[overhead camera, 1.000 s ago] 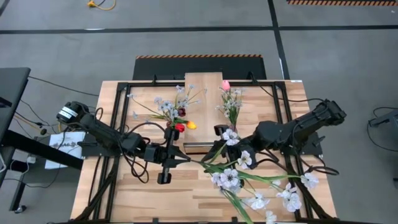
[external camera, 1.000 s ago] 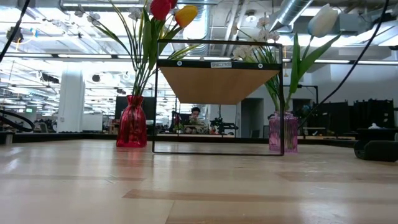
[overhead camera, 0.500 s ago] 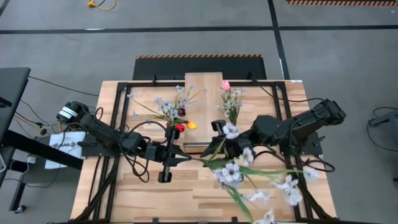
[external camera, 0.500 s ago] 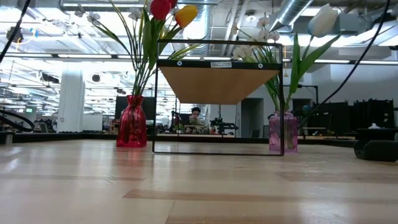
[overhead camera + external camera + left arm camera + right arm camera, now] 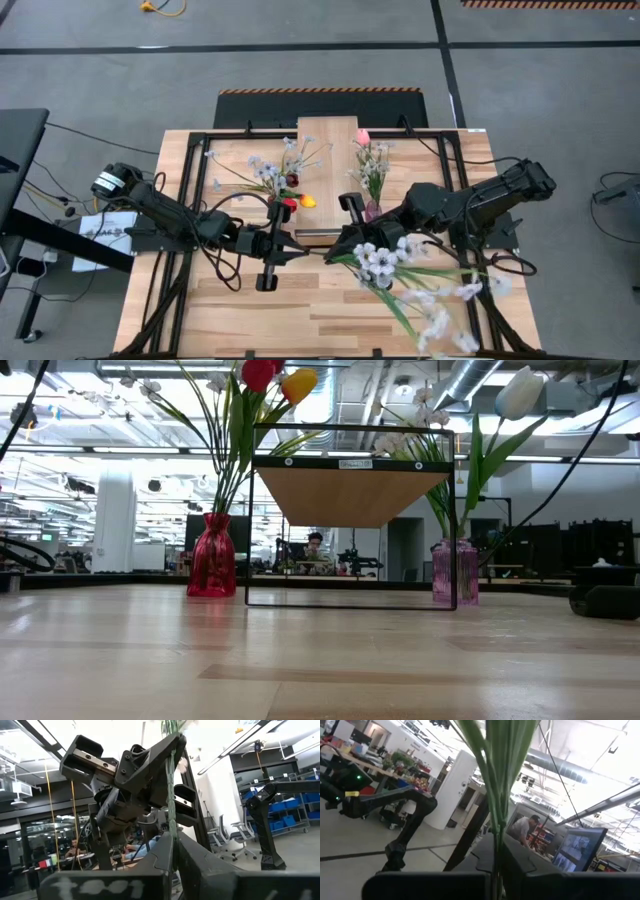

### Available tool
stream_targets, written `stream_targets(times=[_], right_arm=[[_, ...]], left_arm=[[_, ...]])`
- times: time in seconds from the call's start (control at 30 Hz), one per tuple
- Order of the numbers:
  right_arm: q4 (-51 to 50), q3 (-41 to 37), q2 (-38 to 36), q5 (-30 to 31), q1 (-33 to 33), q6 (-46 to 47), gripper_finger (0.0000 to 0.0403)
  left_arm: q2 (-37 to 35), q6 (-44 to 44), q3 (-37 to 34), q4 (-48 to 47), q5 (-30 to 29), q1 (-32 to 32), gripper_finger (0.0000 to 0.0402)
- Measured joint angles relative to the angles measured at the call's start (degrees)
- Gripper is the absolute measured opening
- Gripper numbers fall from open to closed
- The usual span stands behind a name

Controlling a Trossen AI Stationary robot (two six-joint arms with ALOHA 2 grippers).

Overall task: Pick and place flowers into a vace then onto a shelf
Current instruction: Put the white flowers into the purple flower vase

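Spray in transfer: a spray of pale whitish blossoms [image 5: 378,262] on long green stems hangs over the middle of the counter [image 5: 240,310], blossoms trailing toward the right front corner, stem ends between the two grippers.
Right gripper: the right gripper [image 5: 350,238] sits just in front of the shelf, its fingers clamped together on the green stems [image 5: 496,795], which run up between them in the right wrist view.
Left gripper: the left gripper [image 5: 300,251] points at the right gripper from the left; its fingers are closed on a thin green stem [image 5: 172,805] that rises between them in the left wrist view.
Shelf: the light-wood shelf [image 5: 328,150] stands at the back middle of the counter on a thin black frame [image 5: 350,603].
Red vase: a red vase [image 5: 212,556] stands on the counter left of the shelf, holding a red tulip [image 5: 257,372], a yellow tulip [image 5: 298,384] and pale sprays.
Pink vase: a clear pink vase [image 5: 455,572] stands right of the shelf with pale blossoms and a white tulip [image 5: 520,392].
Room: a person [image 5: 314,546] sits far behind the counter.
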Motion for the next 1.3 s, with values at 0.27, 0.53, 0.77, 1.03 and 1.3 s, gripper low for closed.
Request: stream_targets(times=[0.27, 0.53, 0.77, 1.03, 1.3], right_arm=[[-0.49, 0.07, -0.02, -0.32, 0.30, -0.02, 0.0003], [-1.78, 0.04, -0.02, -0.38, 0.90, -0.08, 0.0001], [-8.81, 1.79, -0.59, 4.84, 0.92, -1.00, 0.0001], [-33.36, 12.37, -3.38, 17.76, 4.04, 1.72, 0.0000], [-42.13, 14.13, -14.65, 38.51, 7.68, 9.91, 0.0000]], left_arm=[[-0.01, 0.15, 0.00, 0.26, -0.09, 0.00, 0.0014], [-0.06, 0.00, 3.28, -4.82, -0.44, -0.02, 0.0130], [-1.43, 1.23, 11.04, -22.75, -1.56, -2.50, 0.0204], [-6.18, 2.04, 21.23, -48.22, -21.72, -7.40, 0.0217], [-14.74, 6.91, 13.13, -35.14, -21.47, -8.81, 0.0217]])
